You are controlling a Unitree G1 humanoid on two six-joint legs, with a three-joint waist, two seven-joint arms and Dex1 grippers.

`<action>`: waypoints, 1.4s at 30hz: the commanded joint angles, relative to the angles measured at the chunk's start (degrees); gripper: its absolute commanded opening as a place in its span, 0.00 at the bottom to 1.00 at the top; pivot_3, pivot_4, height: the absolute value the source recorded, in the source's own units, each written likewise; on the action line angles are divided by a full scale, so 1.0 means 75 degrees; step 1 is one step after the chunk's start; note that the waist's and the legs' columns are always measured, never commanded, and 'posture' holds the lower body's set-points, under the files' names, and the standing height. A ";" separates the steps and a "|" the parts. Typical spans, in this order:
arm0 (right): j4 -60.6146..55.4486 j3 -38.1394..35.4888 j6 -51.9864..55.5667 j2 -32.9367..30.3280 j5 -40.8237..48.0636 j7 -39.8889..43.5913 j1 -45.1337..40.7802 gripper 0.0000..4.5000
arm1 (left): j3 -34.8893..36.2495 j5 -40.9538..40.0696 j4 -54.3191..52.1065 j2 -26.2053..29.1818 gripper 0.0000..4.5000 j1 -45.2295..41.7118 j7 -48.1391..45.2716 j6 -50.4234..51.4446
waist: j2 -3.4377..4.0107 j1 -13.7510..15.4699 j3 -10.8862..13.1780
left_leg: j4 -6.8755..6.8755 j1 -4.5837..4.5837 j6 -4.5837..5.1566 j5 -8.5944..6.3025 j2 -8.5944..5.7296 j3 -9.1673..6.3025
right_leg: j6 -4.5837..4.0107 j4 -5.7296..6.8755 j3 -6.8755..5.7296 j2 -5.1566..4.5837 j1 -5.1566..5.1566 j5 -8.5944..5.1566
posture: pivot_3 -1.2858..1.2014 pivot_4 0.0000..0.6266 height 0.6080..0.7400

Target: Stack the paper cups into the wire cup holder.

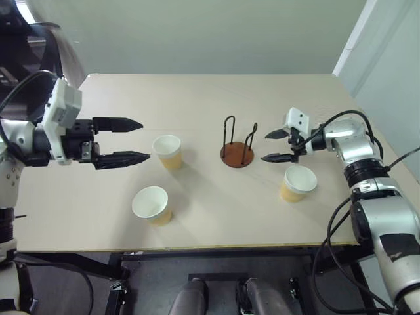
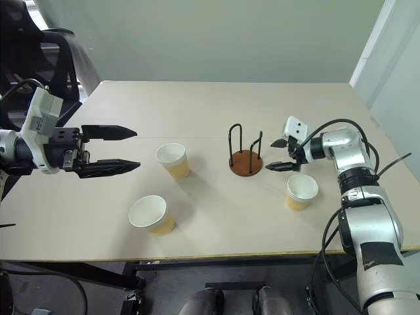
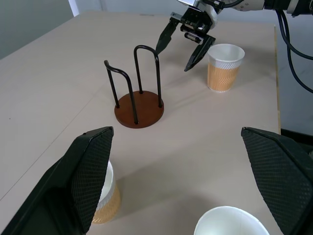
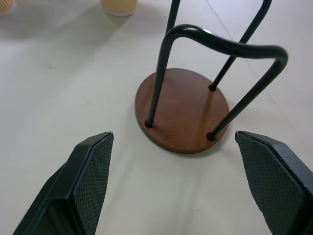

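Note:
The wire cup holder (image 1: 237,149) stands mid-table with nothing in it: a brown disc base with two black wire loops. Three paper cups stand upright on the table: one (image 1: 168,151) left of the holder, one (image 1: 152,205) nearer the front edge, one (image 1: 298,183) to the holder's right. My left gripper (image 1: 134,140) hovers open just left of the middle cup, holding nothing. My right gripper (image 1: 270,146) is open, just right of the holder and behind the right cup, pointing at the holder's base (image 4: 182,109).
The beige table (image 1: 197,98) is bare behind the holder. Its front edge (image 1: 197,248) runs close to the near cup. A dark chair (image 2: 39,59) stands beyond the table's left corner.

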 commanded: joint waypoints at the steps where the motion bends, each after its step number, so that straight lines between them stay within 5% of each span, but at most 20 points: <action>1: -0.0708 -0.0181 0.0611 -0.0231 0.0330 0.0347 0.0060 0.90 | -0.0055 -0.0012 0.0106 -0.0114 0.99 -0.0509 0.0059 -0.0063 | 0.0000 0.0020 0.0000 | 0.0000 -0.0002 0.0000 0.0000 -0.0001 0.0000 | 0.0000 0.0000 0.0000 -0.0001 0.0000 0.0000 | 0.52 0.24 1.00; 19: -0.1982 0.0041 0.2122 0.0065 0.0560 0.0184 0.0215 0.90 | 0.0047 0.0598 0.0889 -0.0114 0.99 0.0397 -0.0729 -0.1536 | -0.0001 -0.0021 0.0000 | 0.0000 -0.0004 0.0093 0.0042 -0.0001 -0.0001 | 0.0016 -0.0001 0.0000 0.0002 -0.0001 -0.0012 | 0.52 0.24 1.00; 42: -0.1211 0.0271 0.1319 0.0874 0.0121 -0.1182 -0.0251 0.90 | 0.0470 0.0123 -0.0177 0.0089 0.99 0.0998 -0.0317 -0.0695 | -0.0001 -0.0014 0.0000 | 0.0001 -0.0005 0.0005 -0.0013 0.0000 -0.0002 | 0.0011 0.0004 -0.0001 0.0001 -0.0006 -0.0014 | 0.52 0.24 1.00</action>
